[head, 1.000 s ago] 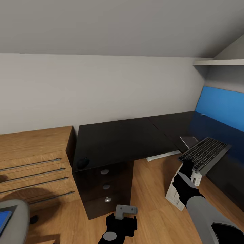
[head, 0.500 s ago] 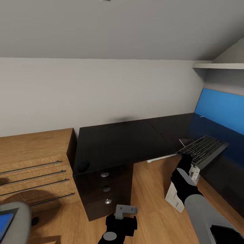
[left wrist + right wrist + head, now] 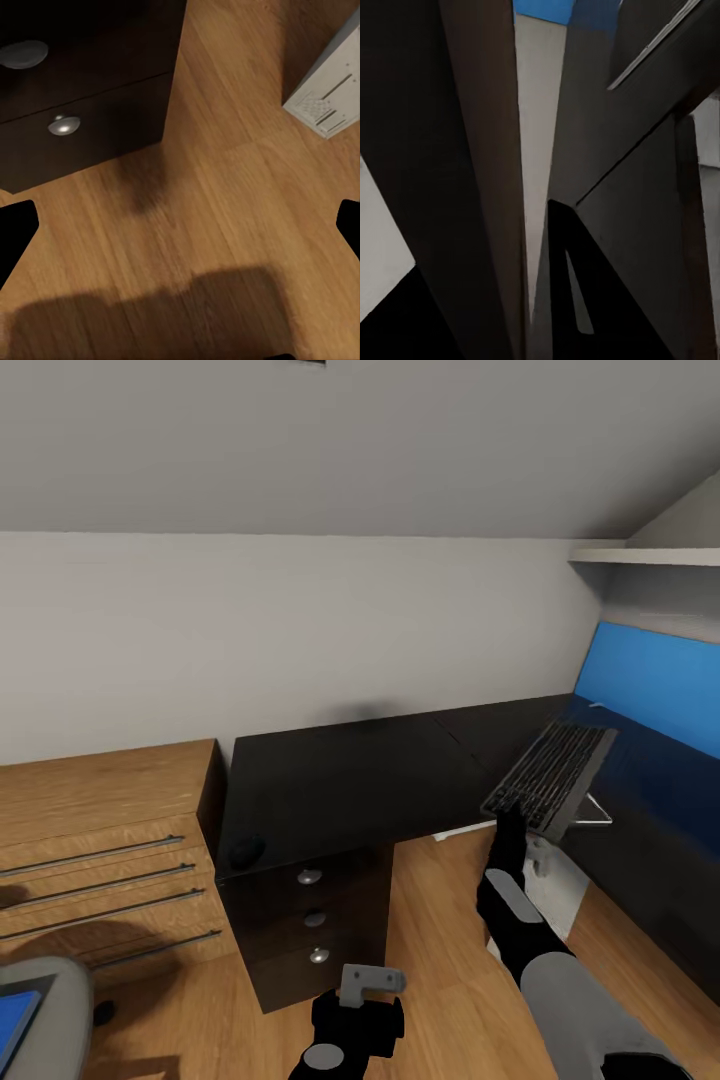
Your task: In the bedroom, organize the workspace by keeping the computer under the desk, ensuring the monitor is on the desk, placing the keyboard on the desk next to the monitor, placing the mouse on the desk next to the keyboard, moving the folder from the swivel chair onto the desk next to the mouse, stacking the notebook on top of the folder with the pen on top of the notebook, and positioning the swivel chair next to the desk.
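The right tool (image 3: 512, 822) is clamped on the tilted keyboard (image 3: 550, 777), probably to lift it onto the tabletop (image 3: 350, 780); the left tool (image 3: 372, 982) looks spread apart

The right arm (image 3: 560, 980) has a smooth light grey shell along the forearm, rounded like a tube, and turns black towards the wrist. A pale grey oval patch sits on the black wrist section (image 3: 503, 896). Beyond it the right claw (image 3: 512, 822) is slim and matte black (its fingertips are hard to make out against the dark things around them).

The left claw (image 3: 372, 982) ends in a small grey block with blunt, squared corners, mounted on a chunky black housing (image 3: 358, 1028) with ridged sides. A round grey cap (image 3: 322, 1057) shows on that housing, lower down. In the left wrist view, black fingertips (image 3: 16, 232) appear as flat, featureless dark shapes at two opposite edges.
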`<state>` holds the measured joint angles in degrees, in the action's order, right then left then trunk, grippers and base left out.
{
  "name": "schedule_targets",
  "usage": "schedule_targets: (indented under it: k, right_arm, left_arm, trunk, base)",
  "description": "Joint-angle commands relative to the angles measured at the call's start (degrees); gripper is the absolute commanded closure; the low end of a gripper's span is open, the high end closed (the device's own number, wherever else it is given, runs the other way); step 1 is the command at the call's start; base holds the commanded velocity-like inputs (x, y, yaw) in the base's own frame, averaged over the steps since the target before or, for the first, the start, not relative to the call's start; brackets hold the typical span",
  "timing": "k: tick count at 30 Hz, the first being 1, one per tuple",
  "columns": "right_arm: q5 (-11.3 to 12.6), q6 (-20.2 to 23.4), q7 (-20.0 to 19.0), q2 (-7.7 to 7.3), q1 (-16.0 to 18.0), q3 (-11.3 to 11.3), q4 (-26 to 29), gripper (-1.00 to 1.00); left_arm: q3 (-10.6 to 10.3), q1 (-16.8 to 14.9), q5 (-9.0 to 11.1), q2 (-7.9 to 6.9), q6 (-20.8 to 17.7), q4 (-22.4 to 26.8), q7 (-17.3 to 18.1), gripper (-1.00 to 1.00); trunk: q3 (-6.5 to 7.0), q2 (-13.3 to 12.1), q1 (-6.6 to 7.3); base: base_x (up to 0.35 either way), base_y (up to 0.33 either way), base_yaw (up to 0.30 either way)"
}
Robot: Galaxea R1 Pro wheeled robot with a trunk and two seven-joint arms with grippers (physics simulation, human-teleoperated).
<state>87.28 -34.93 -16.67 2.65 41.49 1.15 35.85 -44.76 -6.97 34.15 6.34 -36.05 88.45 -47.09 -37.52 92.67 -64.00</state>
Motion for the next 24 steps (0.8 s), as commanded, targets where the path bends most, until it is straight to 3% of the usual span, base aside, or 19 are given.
schedule_targets:
  k: [1,3,4,7,9,11,12,15,19,24]
  right_arm:
    - [0.3,0.0,-0.5,0.11,-0.3,-0.5,0.6,1.0]
    - [-0.2,0.2,-0.3,0.25,-1.2,-2.6,2.6,1.0]
    - [-0.6,0.7,0.7,0.27,-3.9,-6.5,7.3,1.0]
    - [-0.7,3.1,4.0,0.16,-6.4,-9.7,12.5,1.0]
    - [-0.8,6.5,8.3,0.06,-8.5,-11.8,17.2,1.0]
    - [-0.8,9.2,11.5,0.02,-10.3,-12.8,21.2,1.0]
    - [-0.8,13.0,15.1,-0.01,-12.7,-13.5,26.6,1.0]
    - [-0.7,20.8,20.1,-0.14,-15.9,-13.9,33.3,1.0]
    - [-0.6,28.6,22.8,-0.4,-16.7,-14.0,34.9,1.0]
    - [-0.7,37.6,23.4,-0.52,-16.9,-13.9,35.3,1.0]
  left_arm:
    - [-0.1,-0.1,0.5,-0.01,-0.1,0.1,-0.5,-1.0]
    - [0.0,-0.1,0.5,-0.01,-0.1,0.1,-0.5,-1.0]
    - [0.1,-0.1,0.4,-0.01,-0.1,0.1,-0.6,-1.0]
    - [0.2,-0.1,0.3,-0.01,-0.1,0.1,-0.6,-1.0]
    - [0.3,0.0,0.2,-0.06,-0.1,0.1,-0.6,-1.0]
    - [0.6,-0.1,0.2,-0.08,-0.1,0.1,-0.6,-1.0]
    - [1.2,0.0,0.2,-0.09,-0.1,0.1,-0.6,-1.0]
    - [1.9,0.0,0.2,-0.1,-0.1,0.1,-0.6,-1.0]
    - [2.1,0.0,0.2,-0.1,-0.1,0.2,-0.6,-1.0]
    - [2.2,-0.1,0.1,-0.13,-0.1,0.2,-0.5,-1.0]
  trunk:
    - [-0.05,0.0,0.0]
    - [-0.05,0.0,0.0]
    - [-0.05,0.0,0.0]
    - [-0.05,0.0,0.0]
    - [-0.05,0.0,0.0]
    - [-0.05,0.0,0.0]
    - [-0.05,0.0,0.0]
    - [-0.05,0.0,0.0]
    - [-0.05,0.0,0.0]
    - [-0.05,0.0,0.0]
  base:
    - [0.0,0.0,0.0]
    - [0.0,0.0,0.0]
    - [0.0,0.0,0.0]
    - [0.0,0.0,0.0]
    - [0.0,0.0,0.0]
    - [0.0,0.0,0.0]
    - [0.0,0.0,0.0]
    - [0.0,0.0,0.0]
    - [0.0,0.0,0.0]
    - [0.0,0.0,0.0]
